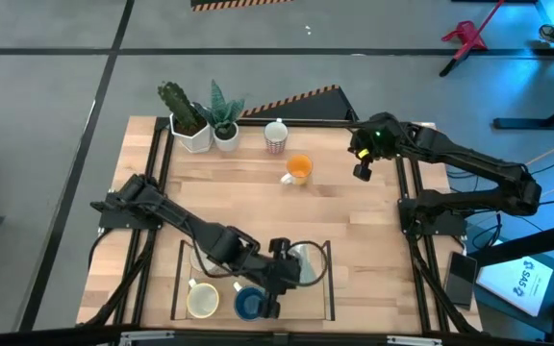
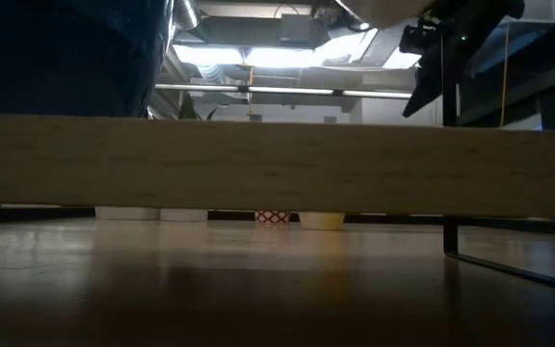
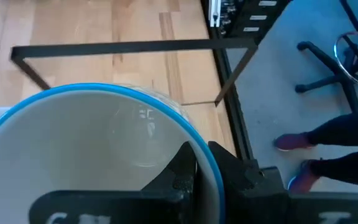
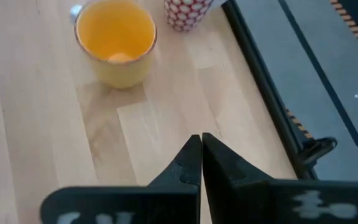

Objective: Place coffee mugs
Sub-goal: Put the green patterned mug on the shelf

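A blue mug with a blue inside [image 1: 248,304] stands on a raised wooden shelf with a black wire frame near the table's near edge, with a cream mug [image 1: 203,300] to its left. My left gripper [image 1: 273,288] is shut on a white mug with a blue rim. An orange mug [image 1: 298,169] and a white mug with a red-patterned lower half [image 1: 276,137] stand on the far half of the table; both also show in the right wrist view, the orange mug [image 4: 115,37] and the patterned mug [image 4: 185,11]. My right gripper [image 1: 362,173] hovers shut, to the right of the orange mug, touching nothing [image 4: 201,149]. My left gripper holds the white, blue-rimmed mug by its rim [image 3: 215,163] on the side toward the table's near edge. One finger [image 3: 182,174] is inside the mug and the other [image 3: 244,180] outside, coming from above. The mug is upright; I cannot tell whether its base is on the table.
Two white pots with green plants [image 1: 198,125] stand at the far left corner. The black wire frame [image 1: 331,279] stands upright, as the ends of a raised wooden shelf under the near mugs, and the pale greyish round thing [image 1: 306,261] by my left gripper is the mug it holds. A person's legs [image 3: 334,149] show beyond the table's near edge.
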Available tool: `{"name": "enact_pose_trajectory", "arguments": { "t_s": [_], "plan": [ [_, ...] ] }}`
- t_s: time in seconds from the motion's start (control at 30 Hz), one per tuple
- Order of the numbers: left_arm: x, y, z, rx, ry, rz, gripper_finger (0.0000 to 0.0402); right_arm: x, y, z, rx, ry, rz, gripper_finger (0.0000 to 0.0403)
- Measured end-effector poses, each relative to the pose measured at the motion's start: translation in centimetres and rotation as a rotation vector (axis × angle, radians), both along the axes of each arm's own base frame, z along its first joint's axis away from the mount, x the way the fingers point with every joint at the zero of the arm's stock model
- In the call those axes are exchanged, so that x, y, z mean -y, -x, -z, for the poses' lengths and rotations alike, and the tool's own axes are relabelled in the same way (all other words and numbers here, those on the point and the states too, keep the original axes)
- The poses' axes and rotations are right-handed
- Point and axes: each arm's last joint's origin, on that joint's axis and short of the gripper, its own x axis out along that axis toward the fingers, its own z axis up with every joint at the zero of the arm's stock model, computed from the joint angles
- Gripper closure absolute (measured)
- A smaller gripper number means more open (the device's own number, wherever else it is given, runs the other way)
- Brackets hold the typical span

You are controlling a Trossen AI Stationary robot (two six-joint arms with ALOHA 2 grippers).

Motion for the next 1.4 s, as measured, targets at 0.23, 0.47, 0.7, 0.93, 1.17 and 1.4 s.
{"name": "enact_pose_trajectory", "arguments": {
  "t_s": [0.23,0.47,0.7,0.93,1.17,1.4],
  "plan": [
    [2.3,-2.4,1.4,-0.035,0.047,0.119,0.0383,-0.1,0.1,0.1,-0.024,0.007,-0.020,0.0403],
    [3.7,-2.8,2.5,-0.140,-0.081,0.096,0.0383,0.0,0.1,0.1,-0.037,0.031,-0.036,0.0403],
    [4.2,-4.1,2.9,-0.127,-0.051,0.045,0.0383,0.0,0.1,0.1,-0.045,0.046,-0.055,0.0403],
    [4.3,-4.2,3.7,-0.155,-0.042,0.019,0.0383,0.0,0.1,0.1,-0.054,0.062,-0.055,0.0403],
    [4.3,-4.2,4.0,-0.165,-0.039,0.028,0.0383,0.1,0.2,0.1,-0.069,0.087,-0.056,0.0403],
    [4.9,-4.4,5.2,-0.200,-0.032,0.057,0.0383,0.1,0.2,0.1,-0.080,0.102,-0.063,0.0403]
  ]
}}
